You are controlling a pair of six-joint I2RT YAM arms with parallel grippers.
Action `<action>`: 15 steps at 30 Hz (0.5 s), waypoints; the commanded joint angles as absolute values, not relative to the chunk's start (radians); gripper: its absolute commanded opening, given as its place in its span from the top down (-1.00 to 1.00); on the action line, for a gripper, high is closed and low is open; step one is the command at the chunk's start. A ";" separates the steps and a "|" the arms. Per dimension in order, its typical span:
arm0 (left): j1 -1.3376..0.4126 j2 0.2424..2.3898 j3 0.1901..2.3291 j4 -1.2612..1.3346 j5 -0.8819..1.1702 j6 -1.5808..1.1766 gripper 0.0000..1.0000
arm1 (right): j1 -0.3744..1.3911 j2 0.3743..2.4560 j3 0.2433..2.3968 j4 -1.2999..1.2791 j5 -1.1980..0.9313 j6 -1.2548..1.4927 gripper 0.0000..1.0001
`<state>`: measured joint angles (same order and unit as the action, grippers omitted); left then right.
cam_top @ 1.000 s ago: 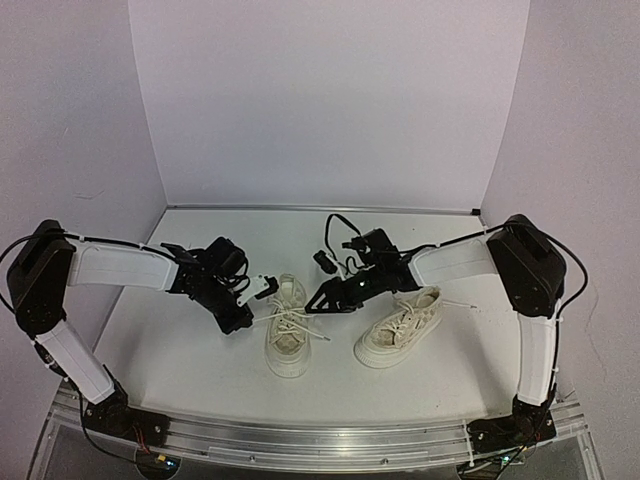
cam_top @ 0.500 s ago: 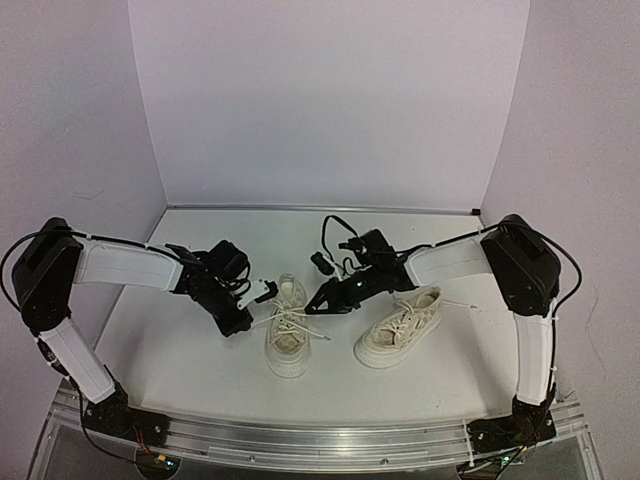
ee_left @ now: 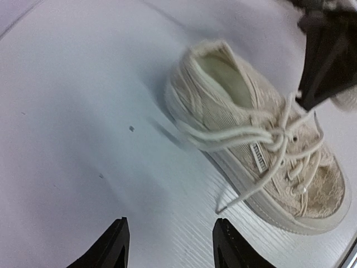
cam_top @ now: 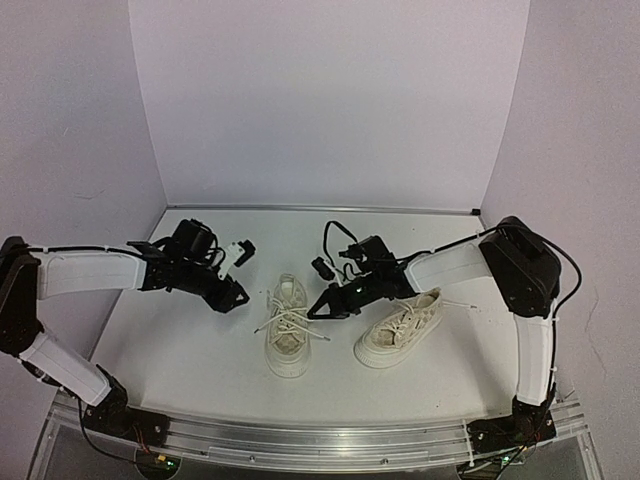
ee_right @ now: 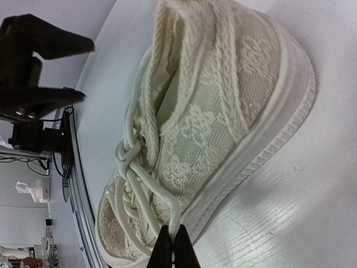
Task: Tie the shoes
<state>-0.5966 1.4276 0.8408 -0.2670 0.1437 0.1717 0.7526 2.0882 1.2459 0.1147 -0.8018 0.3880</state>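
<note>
Two cream shoes stand mid-table. The left shoe (cam_top: pixel 287 338) (ee_left: pixel 268 151) (ee_right: pixel 212 111) points toward the arms, its white laces (cam_top: pixel 290 322) (ee_right: pixel 146 184) crossed in a knot over the tongue. My right gripper (cam_top: pixel 314 313) (ee_right: pixel 174 248) is shut on a loop of lace at that shoe's right side. My left gripper (cam_top: pixel 237 273) (ee_left: pixel 170 248) is open over bare table to the left of the shoe, holding nothing. A loose lace end (ee_left: pixel 223 205) lies just ahead of its right finger. The right shoe (cam_top: pixel 400 328) sits angled under the right arm, its laces loose.
White table (cam_top: pixel 180 350) with walls at the back and both sides. A metal rail (cam_top: pixel 320 440) runs along the near edge. The right arm's black finger (ee_left: pixel 329 56) shows past the shoe in the left wrist view; the left gripper's fingers (ee_right: pixel 39 42) show in the right wrist view.
My left gripper has opened, let go of the lace and pulled back to the left of the shoe. My right gripper has shut on the lace loop at the shoe's right side.
</note>
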 commanded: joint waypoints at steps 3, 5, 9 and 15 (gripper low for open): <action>-0.484 1.407 0.832 -0.069 0.278 0.011 -0.13 | 0.761 1.995 1.147 0.312 -0.703 0.509 1.00; -0.469 1.435 0.836 -0.044 0.303 -0.029 -0.14 | 0.761 1.982 1.120 0.355 -0.684 0.539 1.00; -0.460 1.490 0.851 -0.005 0.383 -0.056 -0.15 | 0.762 1.979 1.092 0.405 -0.672 0.577 1.00; -0.460 1.577 0.870 0.062 0.482 -0.051 -0.10 | 0.762 2.000 1.100 0.407 -0.678 0.584 1.00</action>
<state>-0.4637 1.5341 0.8371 -0.0251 0.3769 -0.0328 0.7582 2.0217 1.1027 0.3526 -0.6964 0.5577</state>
